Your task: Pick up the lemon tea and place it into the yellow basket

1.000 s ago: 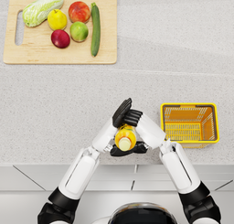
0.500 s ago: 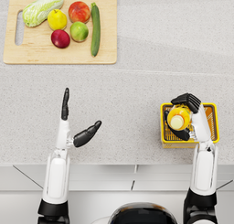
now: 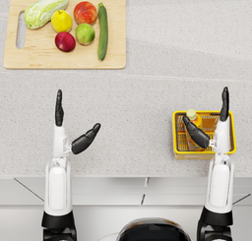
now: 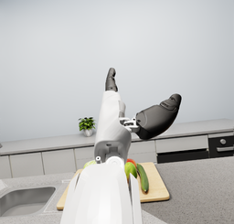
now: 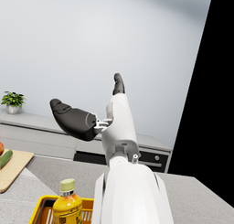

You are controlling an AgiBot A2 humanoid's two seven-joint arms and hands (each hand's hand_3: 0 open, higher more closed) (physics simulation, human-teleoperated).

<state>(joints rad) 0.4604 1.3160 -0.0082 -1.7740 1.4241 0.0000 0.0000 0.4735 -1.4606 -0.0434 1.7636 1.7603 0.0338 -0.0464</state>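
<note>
Bottle: lemon tea (image 3: 194,121) stands inside the yellow basket (image 3: 229,147) on the speckled tabletop (image 3: 142,107), yellow cap uppermost; the right wrist view shows it upright, cap and amber shoulder rising above the basket's rim (image 5: 42,205).
Right hand: right hand (image 3: 209,127) is raised above the basket, fingers spread apart and holding nothing; thumb juts toward the bottle, the other fingers point away across the tabletop.
Key relation: bottle sits just beside and below the right hand, on the thumb's side; its long axis runs vertical, apart from the fingers. Whether the thumb clears the cap in height is best judged from the right wrist view, where the hand (image 5: 93,113) sits well above the bottle (image 5: 66,205).
Left hand: left hand (image 3: 69,132) is likewise open-fingered and empty, well apart from the basket across the tabletop; the left wrist view shows the hand (image 4: 137,109) lifted in open air.
Nearer arm: right arm, by a wide margin.
Task status: bottle appears delivered; what remains, by judgement, is only to draw the right hand clear without brushing the cap.
Elsewhere: cutting board (image 3: 29,63) with cabbage, fruit and a cucumber lies at the far left, uninvolved.
</note>
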